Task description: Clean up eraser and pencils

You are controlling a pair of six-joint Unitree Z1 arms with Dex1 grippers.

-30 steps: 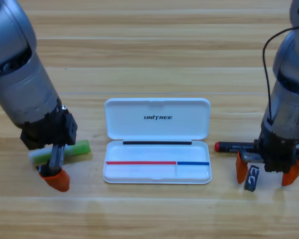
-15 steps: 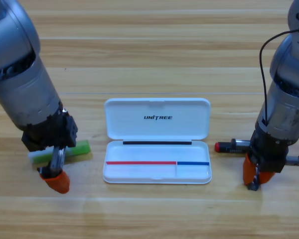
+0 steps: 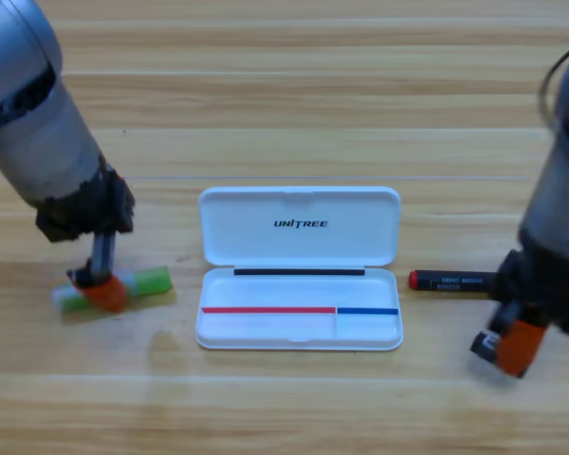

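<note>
The pale whitish-green pencil (image 3: 150,282) lies on the table left of the white case. My left gripper (image 3: 104,292) points down at its middle, with the orange jaws open above it. The red-and-black pencil (image 3: 450,281) lies flat to the right of the case, and its right end is hidden under my right arm. Below that pencil, my right gripper (image 3: 514,347) is shut on the small black eraser (image 3: 484,342), which sticks out to the left of the jaws.
The open white case (image 3: 266,327) sits mid-table with its lid (image 3: 299,204) folded back toward the far side. The left arm's grey body fills the upper left corner, and the right arm runs along the right edge.
The left gripper's jaws moved level over the green pencil's middle and stayed open. The right gripper closed on the eraser and shifted right with it.
</note>
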